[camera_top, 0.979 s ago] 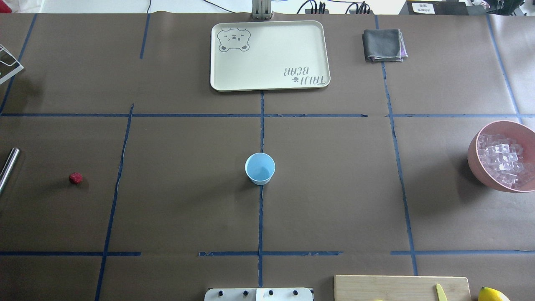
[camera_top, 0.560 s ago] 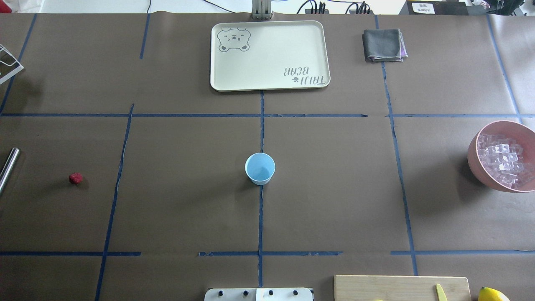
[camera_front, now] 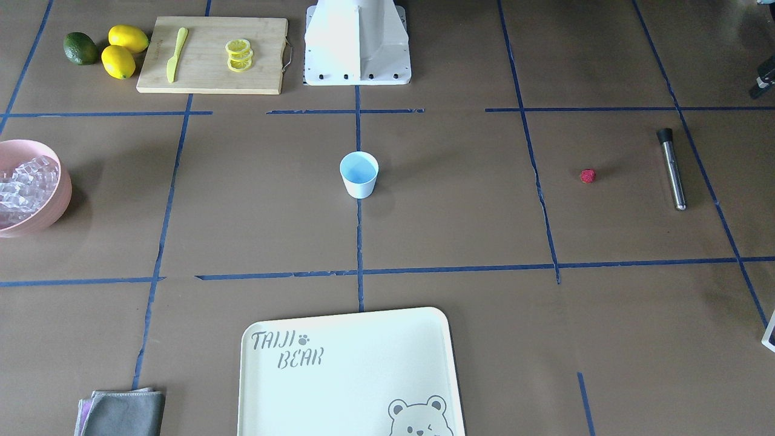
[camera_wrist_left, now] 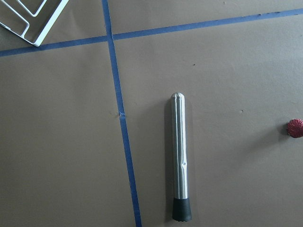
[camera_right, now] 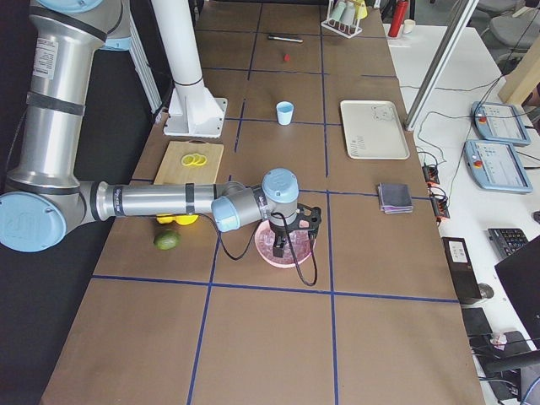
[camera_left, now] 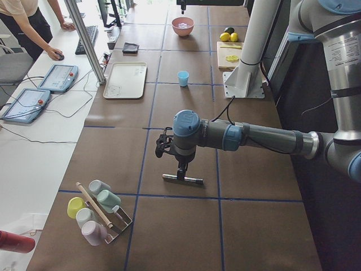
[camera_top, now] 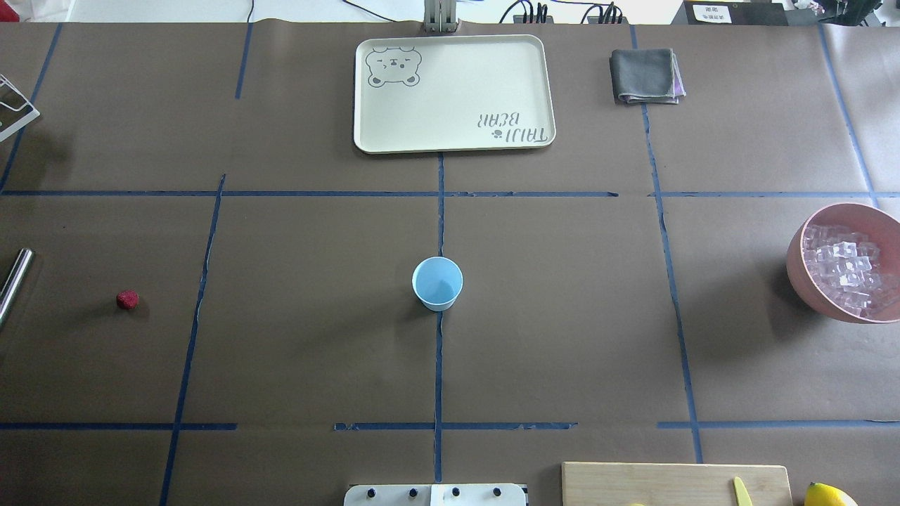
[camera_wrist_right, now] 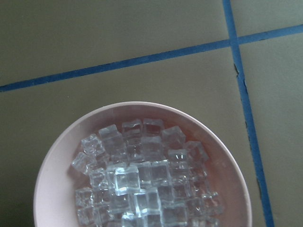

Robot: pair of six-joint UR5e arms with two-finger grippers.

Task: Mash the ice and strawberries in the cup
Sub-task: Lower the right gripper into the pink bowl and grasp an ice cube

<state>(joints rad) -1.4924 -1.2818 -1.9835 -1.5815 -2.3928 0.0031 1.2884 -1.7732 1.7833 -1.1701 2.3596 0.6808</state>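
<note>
Muddler (camera_front: 671, 168) nr strawberry (camera_front: 587, 175); ice (camera_top: 844, 267) in pink bowl (camera_top: 796, 274)

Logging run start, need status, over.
Left gripper over muddler, right gripper over pink bowl; open or shut unclear. Cup empty, strawberry on table, ice in bowl. Nothing beside cup.

Your brown surface (camera_top: 316, 351), gridded with blue tape (camera_top: 438, 365), sits evenly lit beside a white bench (camera_left: 28, 164) carrying two teach pendants (camera_left: 59, 77) and loose cables (camera_left: 73, 107), a metal post (camera_left: 84, 38) rising alongside.
</note>
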